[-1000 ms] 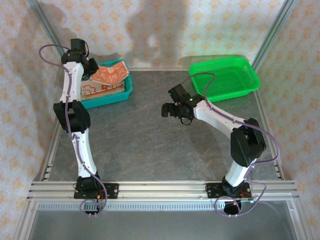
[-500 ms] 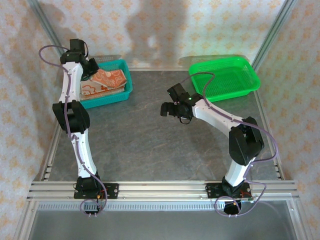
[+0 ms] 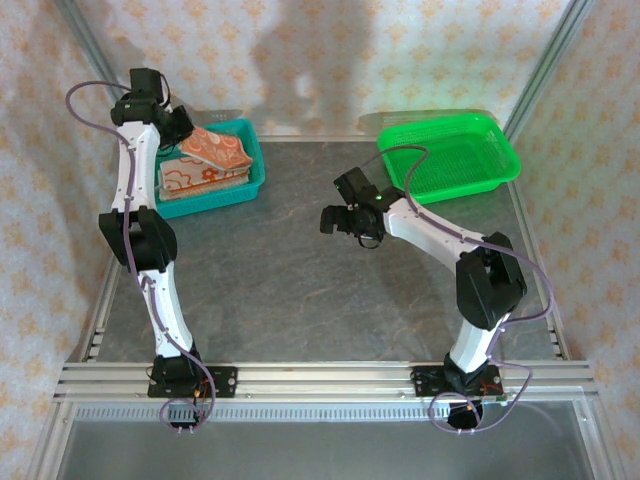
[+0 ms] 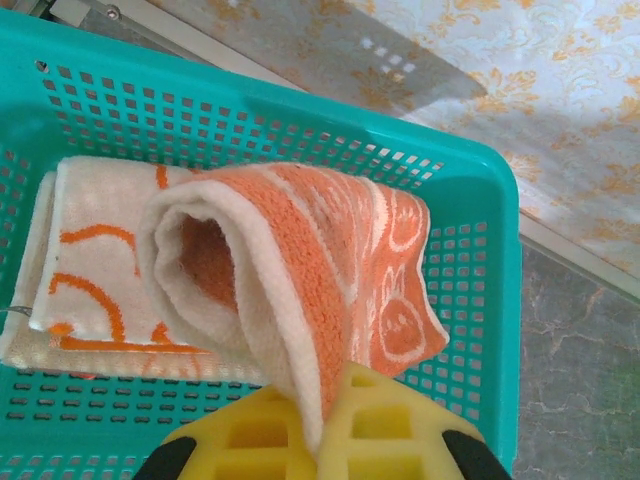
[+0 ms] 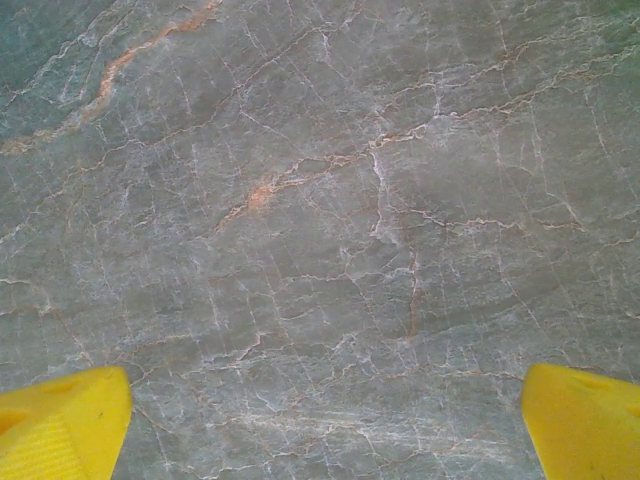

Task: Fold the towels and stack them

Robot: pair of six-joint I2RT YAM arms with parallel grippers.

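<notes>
A: Why is the left claw clamping tight on the orange towel over the teal basket?
B: Probably lifting it out for folding; the right claw is hovering wide open, empty, above the table.

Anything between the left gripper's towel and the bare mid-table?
Only the table-side wall of the teal basket: the orange towel, pinched in the left gripper, hangs over the basket. Beyond the rim the table is bare; the right gripper hovers open mid-table.
</notes>
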